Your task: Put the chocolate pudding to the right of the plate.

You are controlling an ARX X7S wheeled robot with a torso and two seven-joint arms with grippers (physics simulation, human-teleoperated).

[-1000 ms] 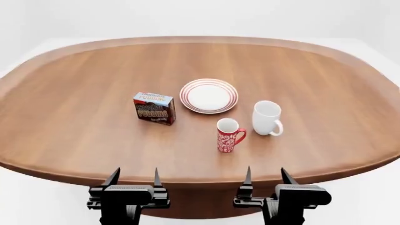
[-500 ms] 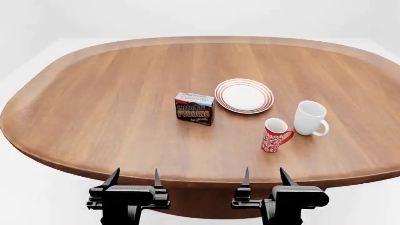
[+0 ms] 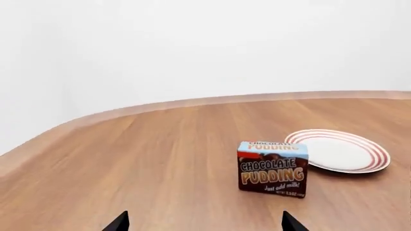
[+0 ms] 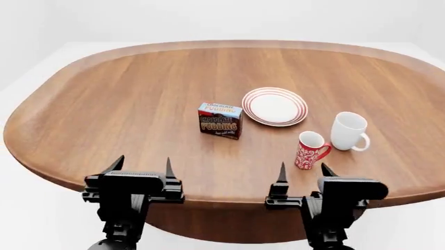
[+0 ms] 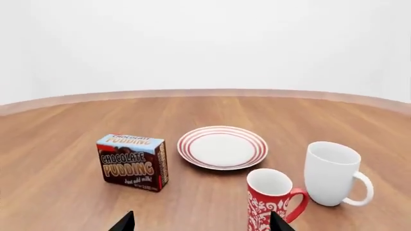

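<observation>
The chocolate pudding carton (image 4: 220,120) stands upright near the table's middle, just left of the white plate with red rings (image 4: 274,106). Both also show in the left wrist view, carton (image 3: 272,168) and plate (image 3: 339,151), and in the right wrist view, carton (image 5: 132,162) and plate (image 5: 222,147). My left gripper (image 4: 141,165) is open and empty over the table's near edge, in front and to the left of the carton. My right gripper (image 4: 305,171) is open and empty at the near edge, just in front of the red mug.
A red patterned mug (image 4: 309,150) and a white mug (image 4: 348,131) stand to the right of and nearer than the plate; both show in the right wrist view, red mug (image 5: 271,198), white mug (image 5: 334,173). The oval wooden table (image 4: 125,99) drops off at its rounded edge.
The view has shifted slightly, so the table's objects sit a little more right. Both grippers have risen and advanced to the table's near edge; both stay open.
</observation>
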